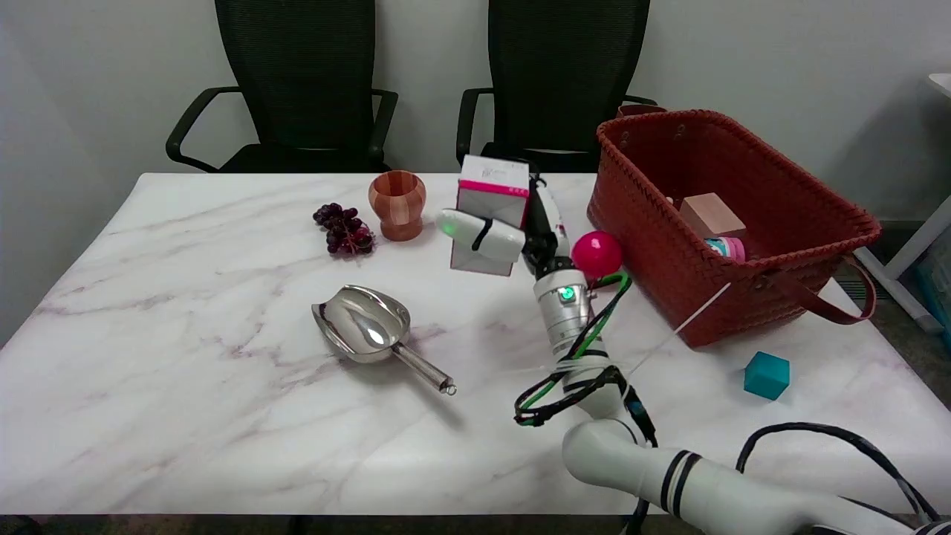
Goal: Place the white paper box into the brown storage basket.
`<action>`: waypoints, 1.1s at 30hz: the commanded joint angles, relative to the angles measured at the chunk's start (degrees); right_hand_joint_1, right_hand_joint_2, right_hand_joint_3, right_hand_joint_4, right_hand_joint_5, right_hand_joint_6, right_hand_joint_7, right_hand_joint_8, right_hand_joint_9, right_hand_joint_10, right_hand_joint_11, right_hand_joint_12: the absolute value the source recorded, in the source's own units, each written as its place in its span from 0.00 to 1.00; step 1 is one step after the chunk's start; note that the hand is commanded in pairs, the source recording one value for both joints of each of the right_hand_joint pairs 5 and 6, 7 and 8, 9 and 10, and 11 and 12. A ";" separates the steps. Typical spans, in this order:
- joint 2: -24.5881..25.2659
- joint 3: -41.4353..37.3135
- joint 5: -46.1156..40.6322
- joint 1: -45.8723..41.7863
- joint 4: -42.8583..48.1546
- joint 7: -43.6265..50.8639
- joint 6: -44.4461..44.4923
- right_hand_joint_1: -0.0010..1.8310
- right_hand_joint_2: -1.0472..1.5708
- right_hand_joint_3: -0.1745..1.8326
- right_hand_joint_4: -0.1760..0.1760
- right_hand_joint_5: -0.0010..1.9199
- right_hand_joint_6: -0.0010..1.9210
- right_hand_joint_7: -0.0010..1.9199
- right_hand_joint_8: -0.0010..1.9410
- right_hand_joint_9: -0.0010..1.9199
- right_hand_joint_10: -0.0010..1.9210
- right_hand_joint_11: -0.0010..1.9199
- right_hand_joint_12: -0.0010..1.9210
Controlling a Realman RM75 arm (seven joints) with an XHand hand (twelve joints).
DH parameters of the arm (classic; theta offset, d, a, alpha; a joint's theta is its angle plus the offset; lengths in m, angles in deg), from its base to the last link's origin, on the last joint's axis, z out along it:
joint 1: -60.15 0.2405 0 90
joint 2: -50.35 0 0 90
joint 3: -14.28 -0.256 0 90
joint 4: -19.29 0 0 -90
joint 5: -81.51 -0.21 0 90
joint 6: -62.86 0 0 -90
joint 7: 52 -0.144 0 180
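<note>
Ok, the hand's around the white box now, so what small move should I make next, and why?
Probably lift a little, then carry right toward the brown storage basket. The right hand grips the white paper box, which looks upright left of the basket and still low by the table. The basket's near rim stands high, and the pink ball lies in between, so gain height first.

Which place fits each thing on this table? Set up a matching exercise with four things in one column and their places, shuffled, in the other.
Things:
1. white paper box
2. pink ball
3. teal cube
4. grapes

Places:
A. left of the wooden cup
B. held by the right hand
C. on the table by the brown storage basket, on its left
D. in front of the basket, near the table edge

Pairs: 1-B, 2-C, 3-D, 4-A
</note>
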 commanded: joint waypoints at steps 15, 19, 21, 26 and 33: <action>-12.15 -20.63 -1.75 -5.86 32.98 42.08 -8.73 0.66 0.66 0.23 0.50 0.44 0.44 0.64 0.63 0.59 0.59 0.49 0.49; -13.69 -22.62 -6.25 -6.84 34.77 49.60 -9.19 0.67 0.64 0.24 0.50 0.41 0.41 0.62 0.61 0.59 0.59 0.47 0.47; -14.90 -24.05 -9.96 -7.68 36.28 53.80 -11.15 0.68 0.62 0.24 0.50 0.39 0.39 0.61 0.60 0.58 0.58 0.46 0.46; -17.39 -27.67 -17.49 -9.09 38.30 63.30 -17.18 0.69 0.57 0.24 0.50 0.36 0.36 0.59 0.58 0.57 0.57 0.43 0.43; -18.45 -33.94 -27.07 -10.29 38.50 75.54 -20.70 0.71 0.52 0.25 0.50 0.29 0.29 0.56 0.56 0.54 0.54 0.39 0.39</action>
